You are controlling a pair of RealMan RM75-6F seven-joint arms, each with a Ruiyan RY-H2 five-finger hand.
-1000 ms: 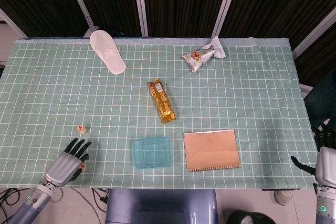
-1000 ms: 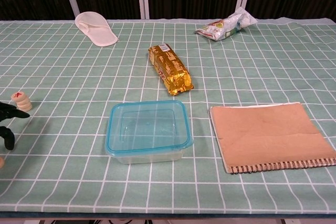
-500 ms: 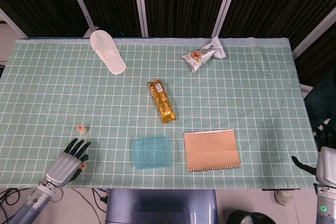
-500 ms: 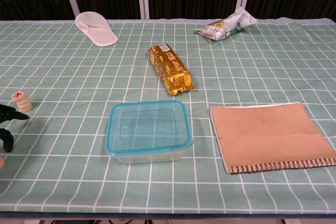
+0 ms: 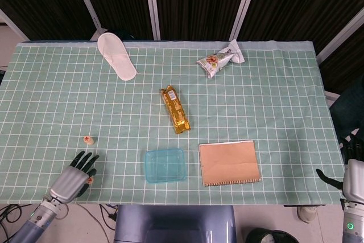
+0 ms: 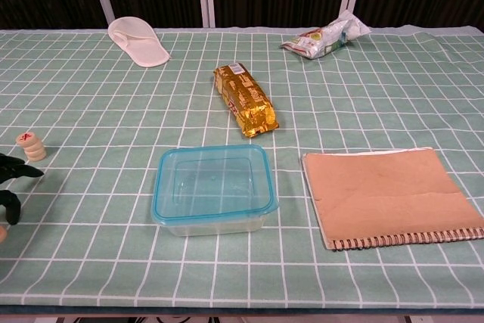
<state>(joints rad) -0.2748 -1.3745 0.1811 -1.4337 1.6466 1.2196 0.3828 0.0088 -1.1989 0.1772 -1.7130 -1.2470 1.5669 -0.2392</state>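
Reaching stage: left hand (image 5: 73,177) at near-left tabletop (image 5: 273,112) edge, fingers (image 5: 86,160) spread, holding nothing; small wooden piece (image 5: 88,139) just beyond fingertips, second piece (image 5: 89,180) beside hand. Right hand (image 5: 351,174) off tabletop, finger state indeterminate. Next move likely: advance, pinch

A white slipper (image 5: 116,56) lies at the far left of the surface (image 5: 273,112), which is covered in a green checked cloth. Far right sits a crumpled silver snack bag (image 5: 220,58). Near the middle lies a gold foil packet (image 5: 175,109), pointing away. In front of it stands a clear box with a blue rim (image 6: 214,188), and just beside that, to the right, a brown spiral notebook (image 6: 389,195) lies flat and closed.
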